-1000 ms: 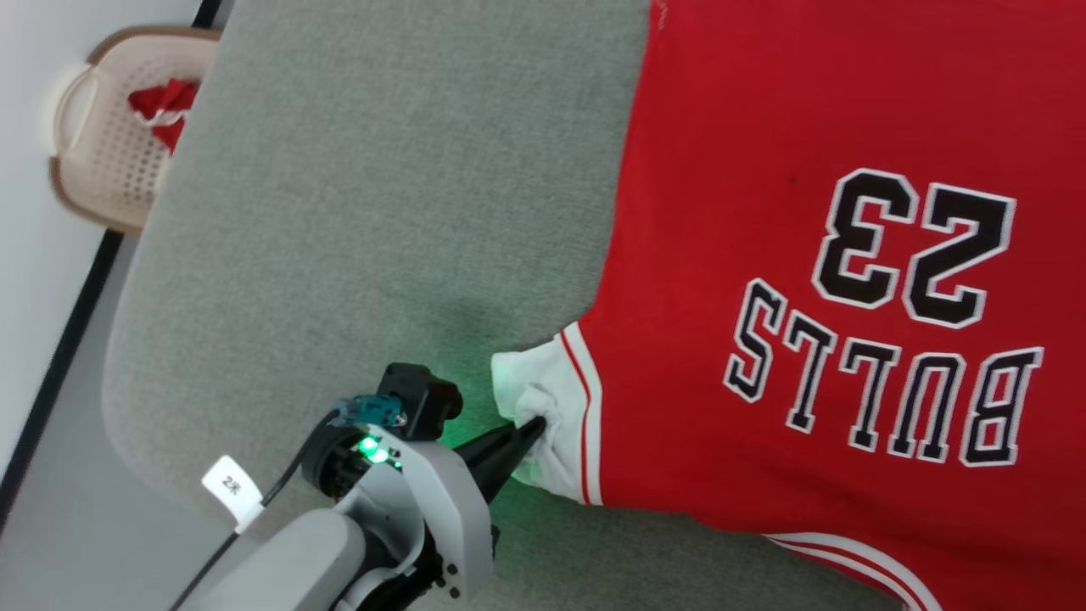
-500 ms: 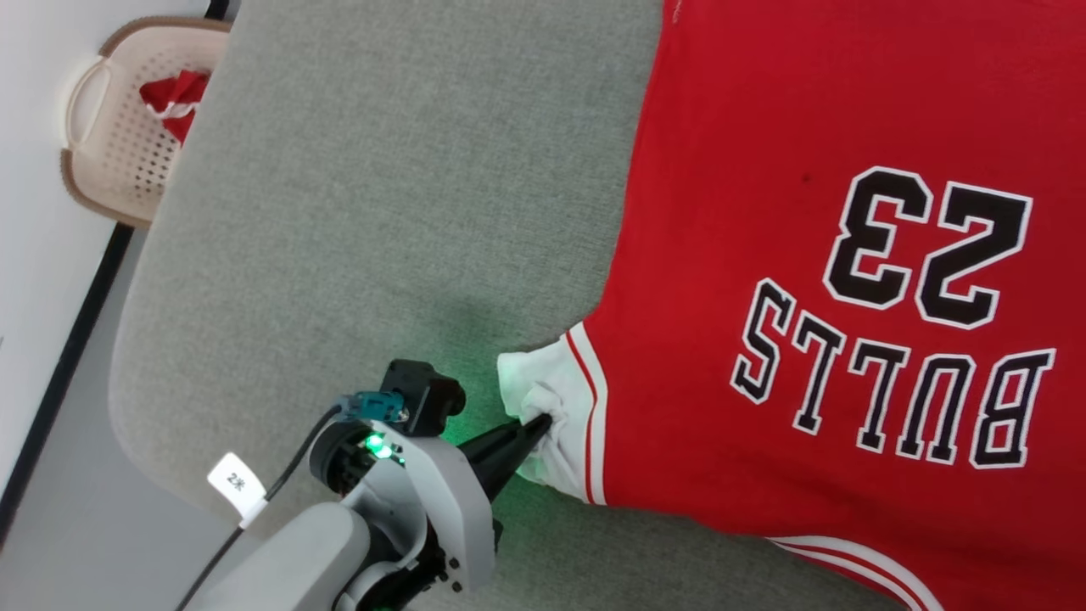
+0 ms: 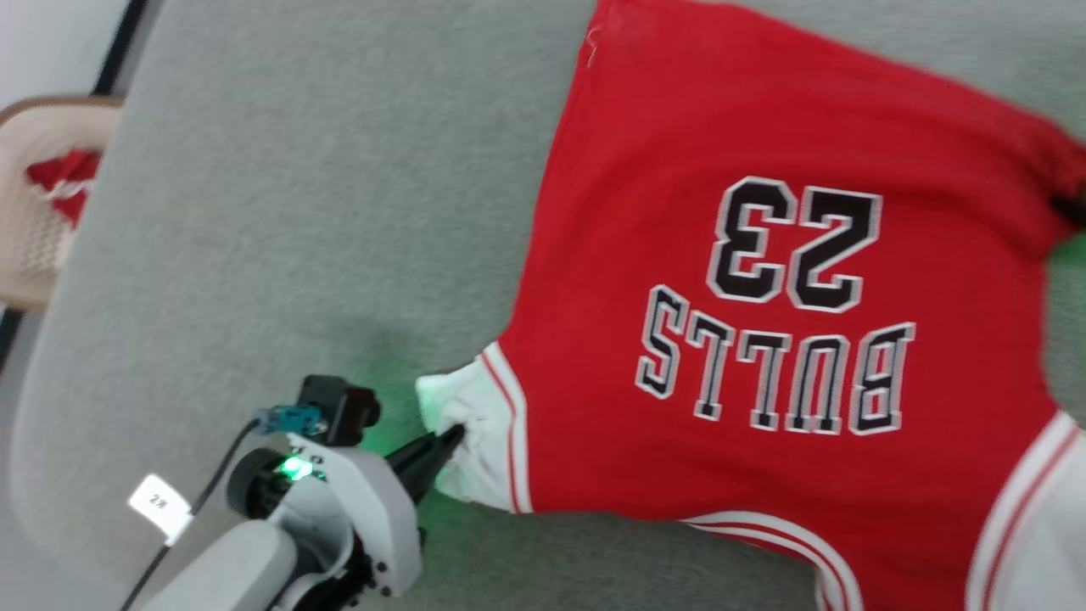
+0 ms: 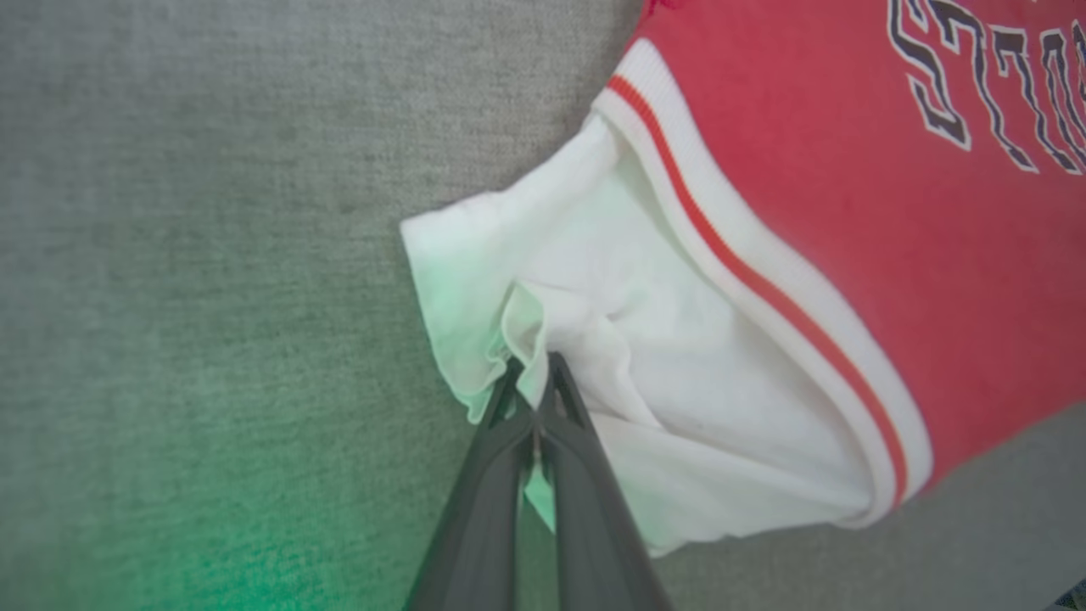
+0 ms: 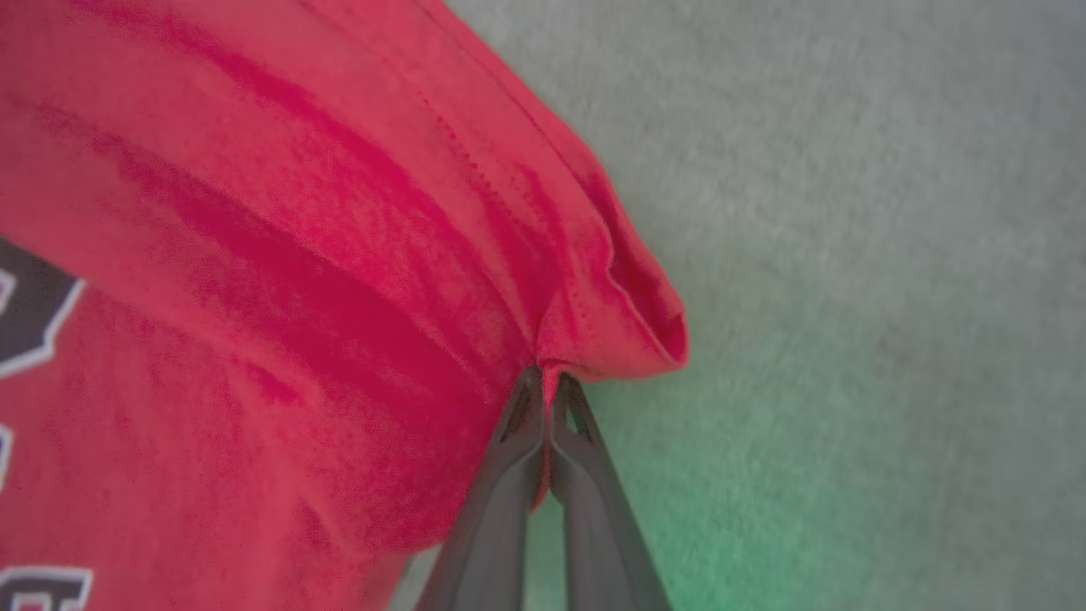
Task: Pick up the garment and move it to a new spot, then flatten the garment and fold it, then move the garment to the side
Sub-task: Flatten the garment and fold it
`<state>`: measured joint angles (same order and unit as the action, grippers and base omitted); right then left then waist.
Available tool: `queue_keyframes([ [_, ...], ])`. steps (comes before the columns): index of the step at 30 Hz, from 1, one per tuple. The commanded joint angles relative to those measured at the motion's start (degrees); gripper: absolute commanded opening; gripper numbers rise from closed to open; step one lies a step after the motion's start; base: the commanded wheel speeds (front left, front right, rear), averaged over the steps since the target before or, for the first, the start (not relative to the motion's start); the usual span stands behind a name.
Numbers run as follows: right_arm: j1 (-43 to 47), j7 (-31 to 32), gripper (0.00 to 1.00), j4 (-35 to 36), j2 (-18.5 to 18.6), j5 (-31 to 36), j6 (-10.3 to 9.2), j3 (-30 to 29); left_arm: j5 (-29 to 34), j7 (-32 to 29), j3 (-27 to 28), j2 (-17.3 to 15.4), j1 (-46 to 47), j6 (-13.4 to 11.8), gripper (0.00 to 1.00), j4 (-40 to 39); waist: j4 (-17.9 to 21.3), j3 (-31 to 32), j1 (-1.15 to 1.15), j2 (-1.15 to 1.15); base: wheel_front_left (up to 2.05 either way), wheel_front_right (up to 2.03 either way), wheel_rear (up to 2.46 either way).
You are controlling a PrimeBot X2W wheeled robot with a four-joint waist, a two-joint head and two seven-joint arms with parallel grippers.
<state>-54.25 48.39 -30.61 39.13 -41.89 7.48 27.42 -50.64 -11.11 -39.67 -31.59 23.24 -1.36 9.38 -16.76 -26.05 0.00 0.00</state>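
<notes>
Left gripper (image 4: 534,369): we recorded its two dark fingers pressed together on a small fold of the jersey's white sleeve (image 4: 662,339), with the cloth bunched up around the tips. In the head view this gripper sat at the near left, a green lamp (image 3: 295,468) lit on its wrist and casting a green tint on the sleeve and on the surface beside it.

Right gripper (image 5: 547,378): we found it likewise closed, pinching a puckered piece of the red cloth at a stitched edge, with creases running away from the pinch.

The red Bulls jersey (image 3: 679,127) lay spread on the grey fabric-covered surface (image 3: 297,212), on the right side of the head view. Its printed side faced up, and "BULLS" and "23" read upside down from the robot's side. The body looked mostly flat. We noted the striped trim along the near edge and a second white sleeve (image 3: 1039,543) at the near right corner.

At the far left, off the edge of the surface, we saw a beige mesh basket (image 3: 34,246) holding a red-and-white cloth (image 3: 59,174), well apart from the jersey.
</notes>
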Motion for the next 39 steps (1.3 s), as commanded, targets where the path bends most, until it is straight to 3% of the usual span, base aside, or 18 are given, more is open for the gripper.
queue_keyframes([
  [1,6.5,1.5,0.0,1.1,1.2,-1.0,0.01,1.0,-0.2,-1.2,0.8,-1.6,-1.2,-3.1,0.0,3.1,4.8,3.7,0.0,0.0,0.0,0.0,0.0],
  [8,21.3,-0.4,0.0,12.8,4.1,-5.1,-0.01,-3.5,-0.9,-1.8,1.4,-3.6,-3.0,-4.1,0.0,0.5,9.2,6.4,0.0,0.0,0.0,0.0,0.0],
  [14,36.7,-2.0,0.0,17.5,3.3,-5.3,-0.03,-9.9,-1.6,-2.2,1.5,-4.8,-5.0,-4.7,0.0,-1.7,11.1,8.5,0.0,0.0,0.0,0.0,0.0],
  [21,50.0,-3.4,0.0,20.4,-1.1,-1.0,-0.05,-17.0,-2.3,-2.2,1.9,-6.1,-7.0,-5.4,0.0,-3.5,12.1,9.7,0.0,0.0,0.0,0.0,0.0],
  [29,53.2,-4.9,0.01,17.3,-7.4,3.8,-0.05,-19.2,-2.8,-2.6,1.7,-6.1,-7.3,-5.4,0.0,-3.5,12.7,10.7,0.0,0.0,0.0,0.0,0.0],
  [30,53.1,-5.3,0.32,16.8,-7.6,4.7,-0.06,-19.0,-2.8,-2.6,1.6,-6.1,-7.3,-5.3,0.0,-3.5,12.6,10.8,0.0,0.0,0.0,0.0,0.0],
  [31,53.0,-5.6,0.45,16.2,-7.8,5.1,-0.08,-18.7,-2.8,-2.7,1.6,-6.1,-7.2,-5.3,0.0,-3.5,12.6,11.0,0.0,0.0,0.0,0.0,0.0],
  [32,53.0,-5.6,0.78,15.9,-8.0,5.2,-0.08,-18.3,-2.9,-2.7,1.6,-6.1,-7.2,-5.2,0.0,-3.5,12.6,11.2,0.0,0.0,0.0,0.0,0.0],
  [33,52.9,-5.5,1.0,15.9,-8.2,5.1,-0.07,-18.2,-2.9,-2.8,1.6,-6.1,-7.2,-5.2,0.0,-3.5,12.6,11.3,0.0,0.0,0.0,0.0,0.0],
  [39,51.5,-5.3,1.0,22.9,-7.3,5.2,-0.07,-20.1,-3.3,-2.6,1.8,-6.8,-8.0,-5.8,0.0,-3.9,12.8,12.1,0.0,0.0,0.0,0.0,0.0],
])
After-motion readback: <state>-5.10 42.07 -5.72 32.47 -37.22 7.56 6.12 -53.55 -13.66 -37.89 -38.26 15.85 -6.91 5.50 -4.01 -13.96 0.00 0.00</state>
